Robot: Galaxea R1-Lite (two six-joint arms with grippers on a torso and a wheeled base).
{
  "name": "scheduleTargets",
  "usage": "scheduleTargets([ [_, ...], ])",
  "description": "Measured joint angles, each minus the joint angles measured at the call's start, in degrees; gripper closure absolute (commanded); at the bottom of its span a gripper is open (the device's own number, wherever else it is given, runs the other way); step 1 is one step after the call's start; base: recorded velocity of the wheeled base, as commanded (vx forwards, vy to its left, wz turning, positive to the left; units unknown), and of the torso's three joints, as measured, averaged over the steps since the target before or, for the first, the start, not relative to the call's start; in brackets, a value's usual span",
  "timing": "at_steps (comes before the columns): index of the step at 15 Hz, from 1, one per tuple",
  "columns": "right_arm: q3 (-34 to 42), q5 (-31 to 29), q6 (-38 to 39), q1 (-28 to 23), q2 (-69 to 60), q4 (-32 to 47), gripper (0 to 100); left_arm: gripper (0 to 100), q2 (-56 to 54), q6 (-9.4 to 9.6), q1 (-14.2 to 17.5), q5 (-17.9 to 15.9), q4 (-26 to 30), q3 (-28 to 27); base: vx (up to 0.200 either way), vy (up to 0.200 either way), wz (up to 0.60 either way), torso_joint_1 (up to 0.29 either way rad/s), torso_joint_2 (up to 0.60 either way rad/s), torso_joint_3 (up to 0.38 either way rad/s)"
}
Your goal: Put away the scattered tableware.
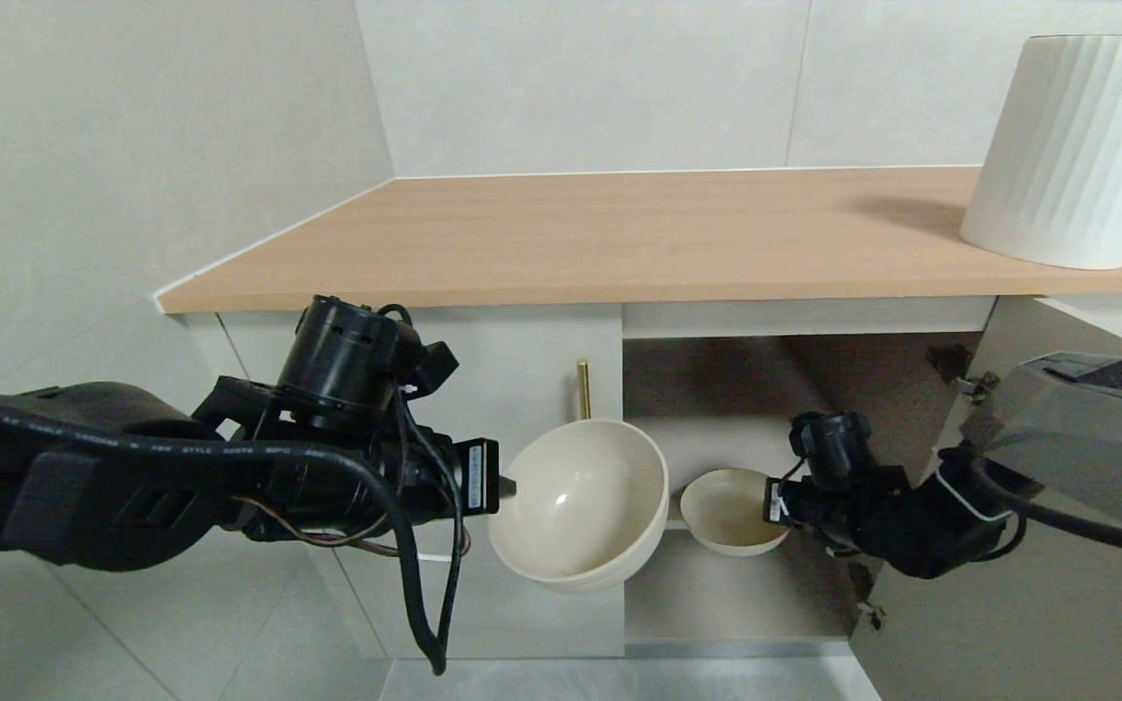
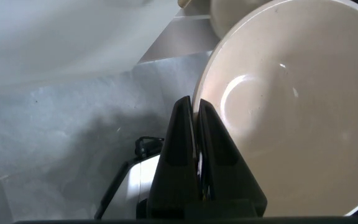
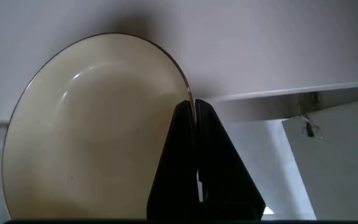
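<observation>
Cream large bowl [image 1: 580, 506] clamped in the left tool [image 1: 507, 484] — small bowl [image 1: 729, 511] clamped in the right tool [image 1: 773, 503].

Pale tiled walls [image 1: 571, 78] met in a corner behind a long wooden surface [image 1: 619, 234]. A white ribbed pot [image 1: 1077, 146] stood at its right end. Below was a white cabinet [image 1: 717, 318]: left door [image 1: 532, 370] closed, with an upright brass handle [image 1: 582, 387]; right door [image 1: 1058, 623] swung open, hinges showing, dim inside. Grey tiled floor [image 1: 619, 682] underneath. Light was soft and even.
</observation>
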Motion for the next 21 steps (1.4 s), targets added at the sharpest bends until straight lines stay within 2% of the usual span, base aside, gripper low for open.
scheduleTargets([
  [7,-9.20,-4.41,0.93,-4.50,9.47,-0.02,100,100,0.63,0.00,-0.63,-0.02,0.00,0.00,0.000,0.000,0.00,0.000,0.00,0.000],
  [17,-17.53,-9.25,3.78,-5.18,14.10,0.01,100,100,1.22,0.00,-0.93,0.39,0.00,0.00,0.000,0.000,0.00,0.000,0.00,0.000],
  [18,-17.75,-9.26,3.78,-5.19,14.28,0.01,0,100,1.29,0.00,-0.99,0.41,0.00,0.00,0.000,0.000,0.00,0.000,0.00,0.000],
  [21,-18.51,-9.26,3.89,-5.19,14.56,0.01,0,100,1.61,-0.04,-1.13,0.41,-0.06,0.00,0.000,0.000,0.00,0.000,0.00,0.000],
])
